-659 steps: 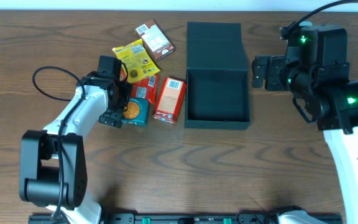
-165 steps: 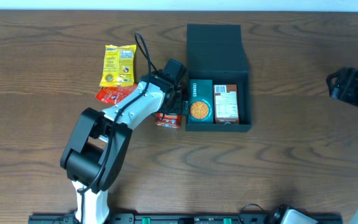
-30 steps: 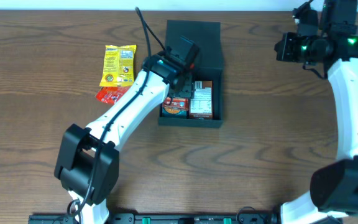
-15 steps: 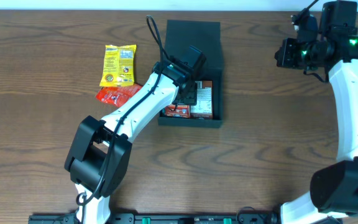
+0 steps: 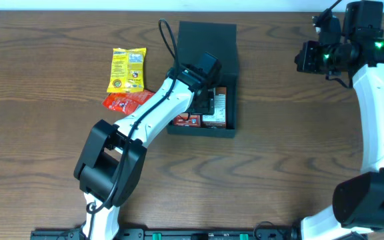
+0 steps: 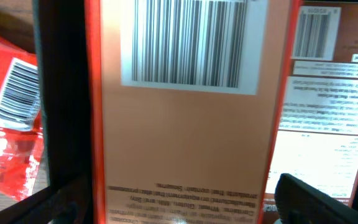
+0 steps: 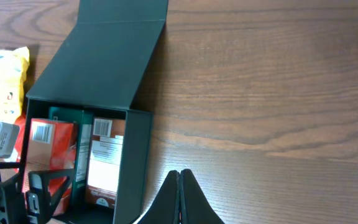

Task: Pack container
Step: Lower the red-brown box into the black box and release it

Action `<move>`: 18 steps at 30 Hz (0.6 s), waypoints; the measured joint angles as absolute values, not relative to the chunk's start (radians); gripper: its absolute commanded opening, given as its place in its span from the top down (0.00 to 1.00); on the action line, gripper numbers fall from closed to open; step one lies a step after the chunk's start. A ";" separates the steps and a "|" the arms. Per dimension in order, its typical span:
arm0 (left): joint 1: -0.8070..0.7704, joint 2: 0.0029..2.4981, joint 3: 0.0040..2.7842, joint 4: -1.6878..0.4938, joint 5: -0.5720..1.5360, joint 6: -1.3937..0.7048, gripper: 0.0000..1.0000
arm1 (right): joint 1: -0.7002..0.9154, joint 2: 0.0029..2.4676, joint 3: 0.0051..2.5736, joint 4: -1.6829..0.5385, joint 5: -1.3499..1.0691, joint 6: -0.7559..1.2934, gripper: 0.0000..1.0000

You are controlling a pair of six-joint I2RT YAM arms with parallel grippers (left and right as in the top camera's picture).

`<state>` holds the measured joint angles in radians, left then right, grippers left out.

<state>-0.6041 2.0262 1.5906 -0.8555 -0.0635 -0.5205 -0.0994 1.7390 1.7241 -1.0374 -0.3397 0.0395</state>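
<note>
The matte black, shallow square cardboard container (image 5: 209, 41) sits on the dark wood-grain surface (image 5: 299, 160), its hinged lid lying open and flat on the far side. Inside it lie an orange carton with a barcode (image 6: 185, 143) and, just beside it, a brown carton with a white label (image 7: 104, 168). The left hand (image 5: 202, 103) reaches into the container over the orange carton; I cannot tell whether it grips. The right hand (image 7: 179, 180), fingers pressed together and empty, hovers well to the container's right. Left of the container lie a yellow snack packet (image 5: 127, 69) and a red crinkly packet (image 5: 122, 101). A pale strip (image 5: 79, 5) runs beyond the surface's far edge.
</note>
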 measured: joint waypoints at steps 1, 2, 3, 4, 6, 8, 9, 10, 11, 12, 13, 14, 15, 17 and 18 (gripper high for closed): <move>-0.604 2.026 1.591 -0.857 -0.064 -0.520 0.05 | -0.099 1.739 1.724 -1.039 -0.340 0.039 0.98; -0.604 2.026 1.595 -0.861 -0.064 -0.520 0.05 | -0.099 1.739 1.724 -1.040 -0.340 0.037 0.98; -0.604 2.026 1.602 -0.869 -0.064 -0.520 0.04 | -0.099 1.739 1.724 -1.042 -0.340 0.034 0.99; -0.604 2.026 1.612 -0.876 -0.064 -0.520 0.04 | -0.099 1.739 1.724 -1.045 -0.340 0.032 0.98; -0.603 2.026 1.658 -0.893 -0.064 -0.520 0.04 | -0.099 1.739 1.724 -1.051 -0.340 0.025 0.99; -0.603 2.025 1.703 -0.896 -0.064 -0.520 0.04 | -0.099 1.739 1.724 -1.051 -0.340 0.021 0.98; -0.603 2.022 1.723 -0.897 -0.064 -0.520 0.05 | -0.099 1.739 1.724 -1.051 -0.340 0.017 0.99; -0.603 2.014 1.745 -0.901 -0.064 -0.519 0.04 | -0.099 1.739 1.724 -1.052 -0.340 0.015 0.98; -0.603 1.996 1.765 -0.906 -0.068 -0.519 0.02 | -0.099 1.739 1.724 -1.053 -0.339 0.012 0.98; -0.603 1.980 1.770 -0.910 -0.080 -0.517 0.00 | -0.099 1.739 1.724 -1.055 -0.338 0.010 0.98; -0.600 1.961 1.771 -0.917 -0.096 -0.517 0.13 | -0.099 1.739 1.724 -1.058 -0.335 0.009 0.99; -0.596 1.943 1.773 -0.926 -0.115 -0.520 0.18 | -0.099 1.739 1.724 -1.061 -0.330 0.006 0.98; -0.589 1.929 1.776 -0.939 -0.133 -0.519 0.18 | -0.099 1.739 1.724 -1.065 -0.324 0.004 0.98; -0.545 1.901 1.785 -0.995 -0.170 -0.514 0.14 | -0.099 1.739 1.724 -1.078 -0.315 -0.010 0.98; -0.509 1.896 1.786 -1.030 -0.182 -0.524 0.14 | -0.099 1.739 1.724 -1.085 -0.311 -0.017 0.98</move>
<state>-0.5087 1.8957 1.7863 -1.0298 -0.1818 -0.5243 -0.0990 1.7390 1.7241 -1.0855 -0.3107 -0.0174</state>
